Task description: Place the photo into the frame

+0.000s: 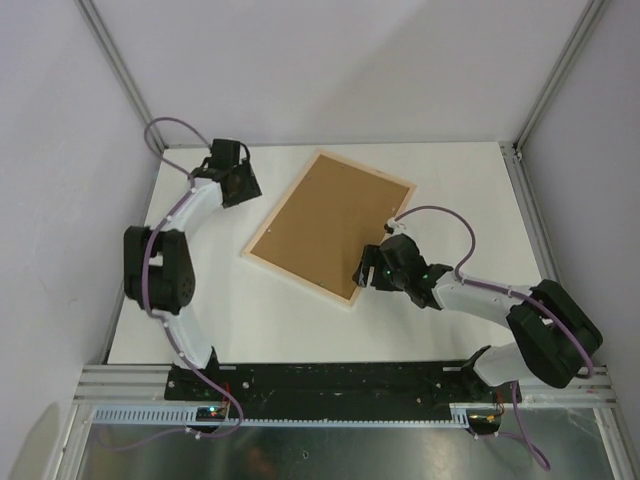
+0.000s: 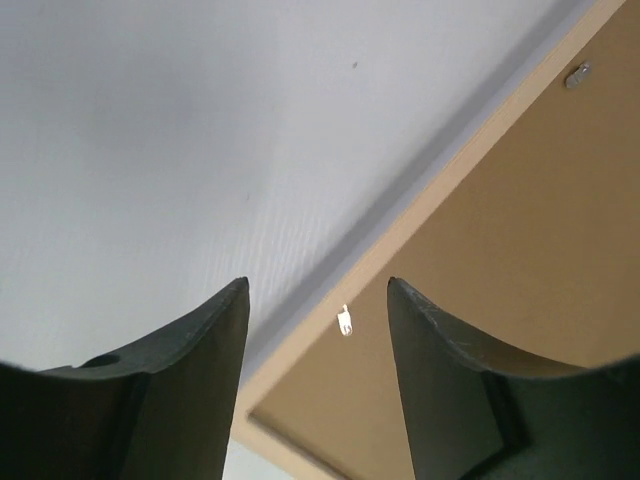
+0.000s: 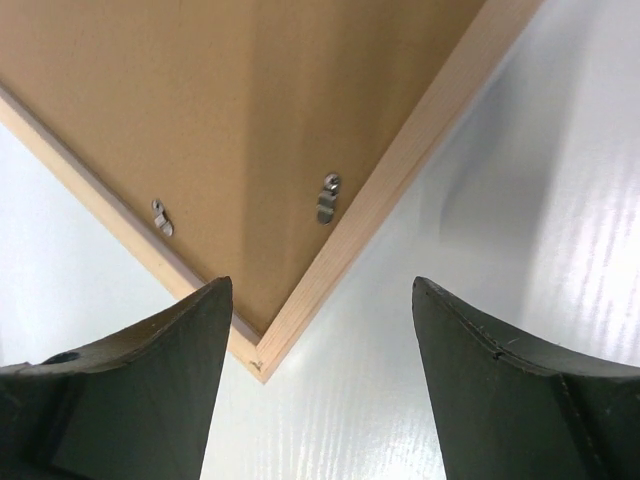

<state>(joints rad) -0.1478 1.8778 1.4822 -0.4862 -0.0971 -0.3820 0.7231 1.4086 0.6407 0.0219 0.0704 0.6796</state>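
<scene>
The frame [image 1: 297, 283] lies face down and slantwise on the white table, its pale wood back up. A plain brown backing board [image 1: 330, 225] fills it. The photo is hidden. My left gripper [image 1: 248, 188] is open and empty by the frame's left edge; its view shows the wood rim [image 2: 414, 225], the board [image 2: 520, 250] and a metal clip [image 2: 344, 320] between the fingers. My right gripper [image 1: 364, 272] is open and empty over the frame's near right corner; its view shows the rim [image 3: 388, 180], the board [image 3: 250, 100] and two clips [image 3: 326, 198].
White walls and aluminium posts [image 1: 120, 70] enclose the table on three sides. The table's right edge rail [image 1: 530, 215] runs close to the right arm. A black base rail [image 1: 340, 385] lies along the near edge.
</scene>
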